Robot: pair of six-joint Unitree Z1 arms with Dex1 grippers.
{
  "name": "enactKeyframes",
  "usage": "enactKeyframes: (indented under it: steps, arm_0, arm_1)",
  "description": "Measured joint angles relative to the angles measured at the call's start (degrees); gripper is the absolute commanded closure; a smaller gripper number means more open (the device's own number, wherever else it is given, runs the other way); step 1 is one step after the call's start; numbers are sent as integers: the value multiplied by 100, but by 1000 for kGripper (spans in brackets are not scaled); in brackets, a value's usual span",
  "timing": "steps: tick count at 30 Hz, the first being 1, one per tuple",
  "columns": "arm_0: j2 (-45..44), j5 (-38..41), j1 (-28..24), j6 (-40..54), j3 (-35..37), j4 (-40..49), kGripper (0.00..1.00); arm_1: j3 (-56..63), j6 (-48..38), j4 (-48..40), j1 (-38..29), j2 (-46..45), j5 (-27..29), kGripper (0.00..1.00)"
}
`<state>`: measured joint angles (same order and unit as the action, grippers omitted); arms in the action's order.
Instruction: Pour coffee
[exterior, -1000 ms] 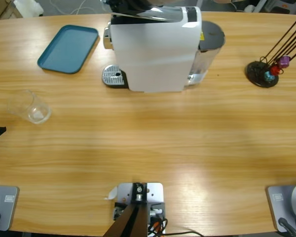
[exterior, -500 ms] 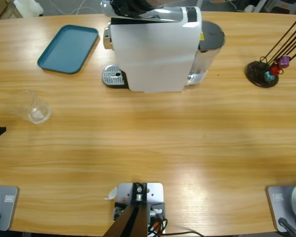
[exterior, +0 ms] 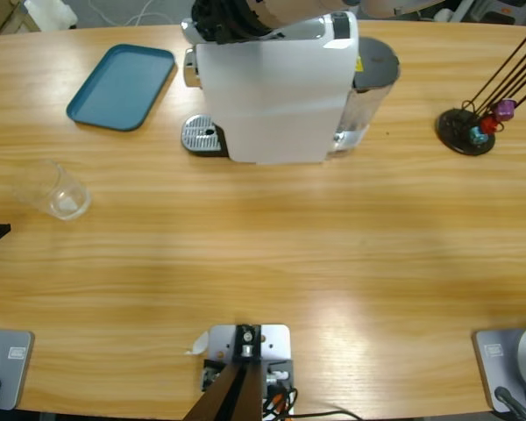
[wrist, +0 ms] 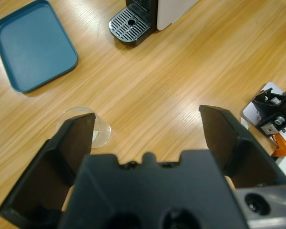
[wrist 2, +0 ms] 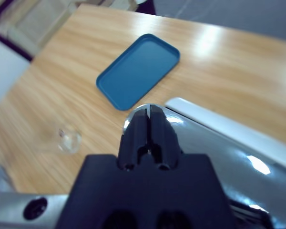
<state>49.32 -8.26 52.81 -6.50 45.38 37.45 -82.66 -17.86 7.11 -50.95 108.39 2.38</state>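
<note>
Wooden table (exterior: 272, 254) is filling your high view, running long from side to side. You are looking at a white coffee machine (exterior: 276, 92) sitting at the far middle of it, with a chromed lid on top, a round drip grate (exterior: 202, 136) poking out at its left foot and a dark-capped water tank (exterior: 373, 74) on its right side. You are seeing a teal tray (exterior: 123, 86) lying well to the left of the machine, and a black capsule stand (exterior: 469, 127) with thin rods and a few coloured capsules sitting far to the right. You are finding a clear glass cup (exterior: 57, 191) standing alone near the left edge, apart from the tray and the machine; whether any coffee is lying in it I cannot tell from these views.

Your right gripper (wrist 2: 150, 126) is sitting over the machine's chrome lid with its two jaws pressed together, gripping nothing. In the high view it is showing as the dark shape at the machine's top edge.

Your left gripper (wrist: 148, 138) is hanging above the table with jaws spread wide and holding nothing, the cup (wrist: 88, 131) sitting just behind its left jaw in the wrist view.
</note>
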Motion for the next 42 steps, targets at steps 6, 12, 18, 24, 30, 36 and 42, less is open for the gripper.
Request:
enactKeyframes:
  steps: [6, 12, 18, 24, 30, 36, 42]
  arm_0:
    - [0, -113, 0, -155, -1, -60, 0]
    - [14, -404, -334, -627, -1, -23, 0]
    - [719, -715, -1025, -964, 138, 422, 0]
    - [1636, -1113, -1330, -1509, 341, 673, 0]
    - [2521, -1174, -1373, -2442, 579, 722, 0]
    - [3170, -1174, -1377, -2959, 536, 718, 0]
    - [3373, -1174, -1393, -3006, 3, -114, 14]
  arm_1:
    - [-154, 1399, 74, -225, -479, -381, 0]
    - [-92, 1501, 675, -239, -1717, -428, 0]
    - [1652, 1372, 915, -245, -3153, -308, 0]
    - [2278, 1130, 1082, -246, -3980, -80, 0]
    - [2588, 1052, 1115, -246, -4192, 108, 0]
    - [2898, 960, 1115, -246, -4341, 141, 0]
    - [2986, 897, 1115, -246, -4374, 145, 0]
